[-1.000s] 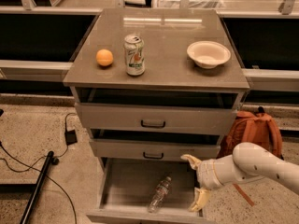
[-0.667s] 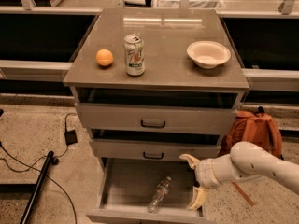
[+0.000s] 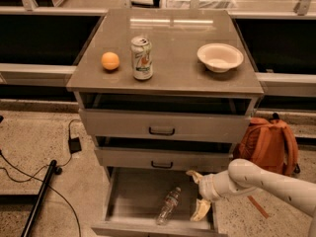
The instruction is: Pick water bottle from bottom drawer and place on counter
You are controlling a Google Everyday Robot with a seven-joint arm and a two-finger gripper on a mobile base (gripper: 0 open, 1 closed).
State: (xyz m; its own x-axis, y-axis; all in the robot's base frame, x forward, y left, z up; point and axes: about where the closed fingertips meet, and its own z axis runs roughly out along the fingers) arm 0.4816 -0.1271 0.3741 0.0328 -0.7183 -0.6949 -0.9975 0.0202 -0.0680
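Observation:
The water bottle [image 3: 168,206], clear and ribbed, lies on its side in the open bottom drawer [image 3: 132,197], cap pointing away from the drawer's front. My gripper [image 3: 197,193] is over the right side of the drawer, just right of the bottle and apart from it. Its two pale fingers are spread wide, one up near the middle drawer, one low near the drawer front, and nothing is between them. The counter [image 3: 173,48] above holds a soda can [image 3: 141,58], an orange [image 3: 110,61] and a white bowl [image 3: 220,57].
The top drawer [image 3: 163,125] and middle drawer [image 3: 163,158] are pulled slightly out. An orange backpack [image 3: 269,144] leans right of the cabinet. A black pole [image 3: 42,194] and cables [image 3: 74,144] lie on the floor at left.
The arm has shifted a little to the left toward the bottle. The bottle has not moved.

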